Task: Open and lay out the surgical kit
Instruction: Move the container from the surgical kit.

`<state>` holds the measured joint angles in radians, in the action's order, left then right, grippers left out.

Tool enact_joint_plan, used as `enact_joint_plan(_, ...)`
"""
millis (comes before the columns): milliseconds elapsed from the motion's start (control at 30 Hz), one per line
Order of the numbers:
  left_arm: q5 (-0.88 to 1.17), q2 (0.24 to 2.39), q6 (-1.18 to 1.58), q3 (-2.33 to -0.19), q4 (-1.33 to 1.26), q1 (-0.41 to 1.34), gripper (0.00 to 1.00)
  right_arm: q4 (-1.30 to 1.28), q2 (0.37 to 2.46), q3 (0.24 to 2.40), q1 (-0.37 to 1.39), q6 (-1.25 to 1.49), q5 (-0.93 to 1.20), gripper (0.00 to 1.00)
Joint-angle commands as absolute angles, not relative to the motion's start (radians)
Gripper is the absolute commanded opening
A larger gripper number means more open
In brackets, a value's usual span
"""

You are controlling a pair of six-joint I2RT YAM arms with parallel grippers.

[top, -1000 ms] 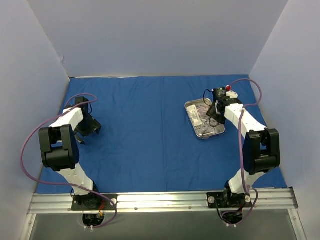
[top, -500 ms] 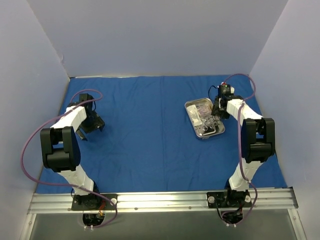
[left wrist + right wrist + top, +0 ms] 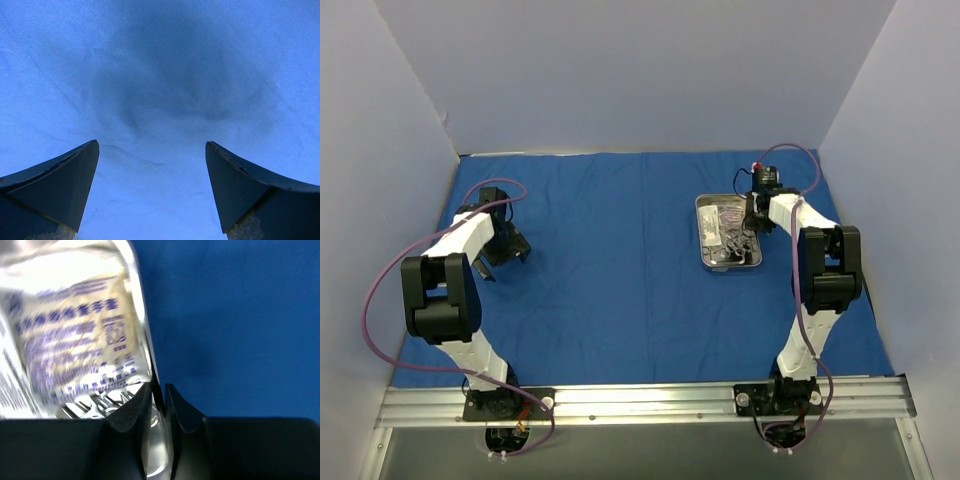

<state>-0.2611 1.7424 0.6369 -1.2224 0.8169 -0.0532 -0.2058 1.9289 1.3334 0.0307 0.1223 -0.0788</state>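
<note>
Top external view is showing the tray (image 3: pixel 699 232) sitting on the far right of the spread cloth (image 3: pixel 620 270), loaded with loose instruments (image 3: pixel 728 245). The right gripper (image 3: pixel 756 214) is taking it by the right rim alone, so a lift or drag from that one edge is likely to tip the tray and spill its load, or to bunch the cloth under it. The right arm is folding steeply, elbow raised near the cloth's right edge and forearm reaching away from the base down to the rim. The left arm is bending over the left side, with the left gripper (image 3: pixel 508 250) hanging low over bare cloth, well apart from the tray and too far off to steady it. Left wrist view is showing the left gripper (image 3: pixel 151 145) spread wide over wrinkled cloth (image 3: pixel 160 75), gripping nothing. Right wrist view is showing the right gripper (image 3: pixel 159 390) closing almost fully on the thin steel rim (image 3: pixel 142 330), which is running up between its fingers, with a printed packet (image 3: pixel 75 330) lying inside just beside them. The hold is looking narrow, so the slick wall may be slipping out, and the inner finger may be catching the packet's edge and dragging it along.
</note>
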Motion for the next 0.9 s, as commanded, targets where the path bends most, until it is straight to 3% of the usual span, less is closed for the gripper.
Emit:
enact_joint_plan(0, -0.264, 1.715, 0.623, -1.253, 0.807, -0.051, 0.97, -0.212, 1.921, 1.350, 0.012, 0.087, -0.113, 0.09)
enact_joint_plan(267, -0.265, 1.706, 0.620, -1.247, 0.819, -0.051, 0.97, -0.212, 1.896, 1.364, -0.043, -0.058, -0.178, 0.06)
enact_joint_plan(700, -0.250, 1.709, 0.621, -1.233, 0.807, -0.051, 0.97, -0.204, 1.907, 1.353, -0.106, -0.390, -0.089, 0.09)
enact_joint_plan(867, -0.250, 1.709, 0.617, -1.241, 0.810, -0.052, 0.97, -0.202, 1.943, 1.371, -0.130, -0.405, -0.080, 0.16)
